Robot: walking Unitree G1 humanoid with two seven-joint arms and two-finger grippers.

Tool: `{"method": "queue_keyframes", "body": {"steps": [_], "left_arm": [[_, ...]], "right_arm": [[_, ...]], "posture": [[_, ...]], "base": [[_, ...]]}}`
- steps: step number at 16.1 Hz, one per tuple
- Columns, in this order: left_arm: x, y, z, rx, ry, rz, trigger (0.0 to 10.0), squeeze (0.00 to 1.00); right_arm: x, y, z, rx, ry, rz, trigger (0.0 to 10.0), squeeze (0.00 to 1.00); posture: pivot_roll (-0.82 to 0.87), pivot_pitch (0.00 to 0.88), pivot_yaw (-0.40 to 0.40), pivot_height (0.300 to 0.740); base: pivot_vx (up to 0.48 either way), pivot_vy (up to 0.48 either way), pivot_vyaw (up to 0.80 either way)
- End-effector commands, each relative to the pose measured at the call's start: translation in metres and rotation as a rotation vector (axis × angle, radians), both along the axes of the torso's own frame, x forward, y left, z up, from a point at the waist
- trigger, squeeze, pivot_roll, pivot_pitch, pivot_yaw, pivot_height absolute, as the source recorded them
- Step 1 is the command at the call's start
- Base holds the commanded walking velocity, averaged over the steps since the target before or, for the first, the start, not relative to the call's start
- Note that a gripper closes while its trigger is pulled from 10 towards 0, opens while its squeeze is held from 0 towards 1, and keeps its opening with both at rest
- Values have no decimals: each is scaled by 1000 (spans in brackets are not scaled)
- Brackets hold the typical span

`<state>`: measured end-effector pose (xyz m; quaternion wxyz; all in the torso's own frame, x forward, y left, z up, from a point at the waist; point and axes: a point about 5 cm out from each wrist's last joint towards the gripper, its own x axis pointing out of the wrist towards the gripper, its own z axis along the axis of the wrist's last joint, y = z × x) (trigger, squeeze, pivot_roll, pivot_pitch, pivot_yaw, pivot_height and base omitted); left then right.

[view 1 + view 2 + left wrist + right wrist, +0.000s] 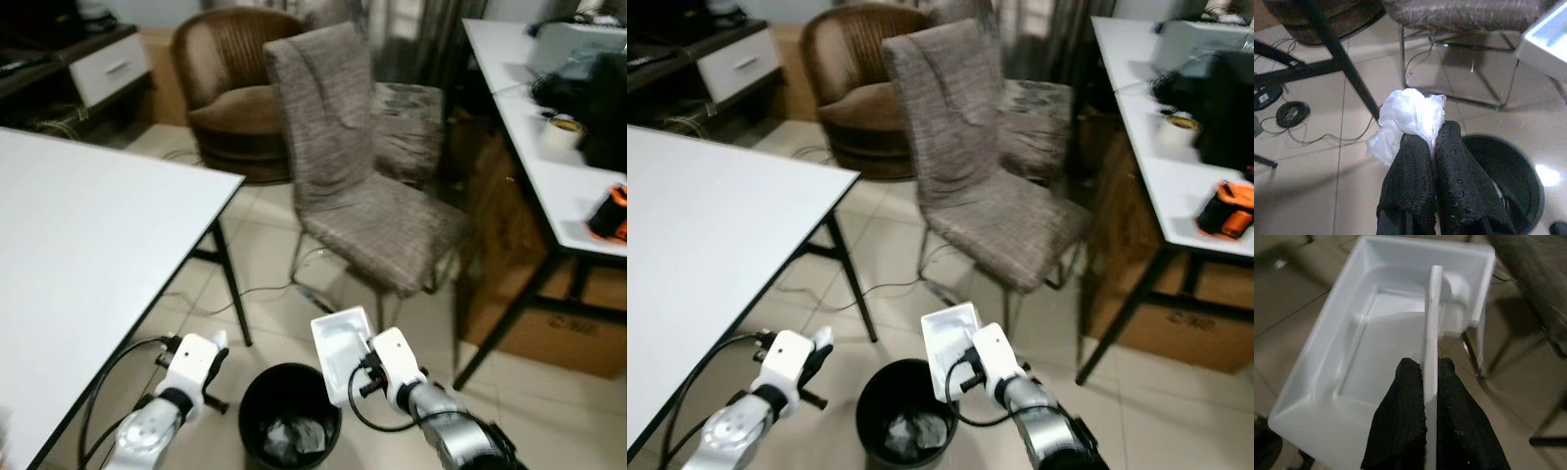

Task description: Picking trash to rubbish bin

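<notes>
The black rubbish bin (pixel 287 416) stands on the tiled floor with some crumpled waste already at its bottom, and both arms hover just beside its rim. The right gripper (pixel 1430 377) is pinched tight on the edge of a white plastic tray (pixel 341 351), which hangs tilted above the bin's right rim. The left gripper (pixel 1432 139) is clamped on a wad of white tissue (pixel 1408 120), held short of the bin's left rim, over bare floor. To do this well, I judge each load should be carried fully over the bin's mouth before the fingers part; the tray looks wide against the opening, so tipping it end-first should help it drop in.
</notes>
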<state>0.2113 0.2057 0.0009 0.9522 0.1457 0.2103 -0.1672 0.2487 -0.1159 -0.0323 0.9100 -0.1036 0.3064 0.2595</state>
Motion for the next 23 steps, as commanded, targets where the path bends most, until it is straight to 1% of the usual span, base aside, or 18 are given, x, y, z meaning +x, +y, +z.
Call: {"method": "queue_keyframes", "body": {"steps": [1,2,3,4,5,6,7,9,10,11,14,15,16,20,23], "left_arm": [[1,-1,12,11,-21,-55,10000,0],[-3,4,23,17,-30,-96,10000,0],[-7,8,33,0,-36,-118,10000,0],[-13,12,41,-17,-28,-153,10000,0],[-18,12,45,-26,-21,-190,10000,0],[-21,13,46,-24,-6,-201,10000,0],[-22,14,46,-23,-3,-203,10000,0],[-24,14,45,-21,13,-188,10000,0],[-24,14,44,-19,19,-189,10000,0],[-24,13,44,-30,24,-185,10000,0],[-24,11,47,-24,25,-188,10000,0],[-24,12,47,-23,26,-185,10000,0],[-24,12,47,-19,29,-181,10000,0],[-26,13,48,-7,36,-168,10000,0],[-27,14,49,-2,38,-163,10000,0]], "right_arm": [[6,8,3,-19,19,69,10000,0],[16,19,10,13,24,107,10000,0],[21,30,15,45,38,143,10000,0],[24,42,18,60,61,192,10000,0],[27,51,22,92,92,212,10000,0],[33,58,28,46,60,253,10000,0],[34,59,30,38,49,258,10000,0],[45,63,40,68,29,219,10000,0],[48,63,42,55,16,220,10000,0],[50,63,44,46,10,221,10000,0],[56,61,49,40,-8,201,10000,0],[59,60,50,41,-18,177,10000,184],[60,59,51,50,-14,158,10000,1000],[61,62,53,72,-8,139,10000,1000],[58,63,50,66,2,138,10000,1000]], "posture": [[35,33,-12,740],[59,38,-16,740],[69,42,-19,740],[79,47,-17,740],[83,51,-19,740],[94,57,-23,740],[94,57,-23,740],[96,56,-24,740],[95,58,-24,740],[94,59,-24,740],[99,63,-24,740],[103,60,-24,740],[106,62,-24,740],[116,55,-24,740],[124,52,-26,740]], "base": [[0,0,0],[0,0,0],[0,0,0],[0,0,0],[0,0,0],[0,0,0],[0,0,0],[0,0,0],[0,0,0],[0,0,0],[0,0,0],[0,0,0],[0,0,0],[0,0,0],[0,0,0]]}}
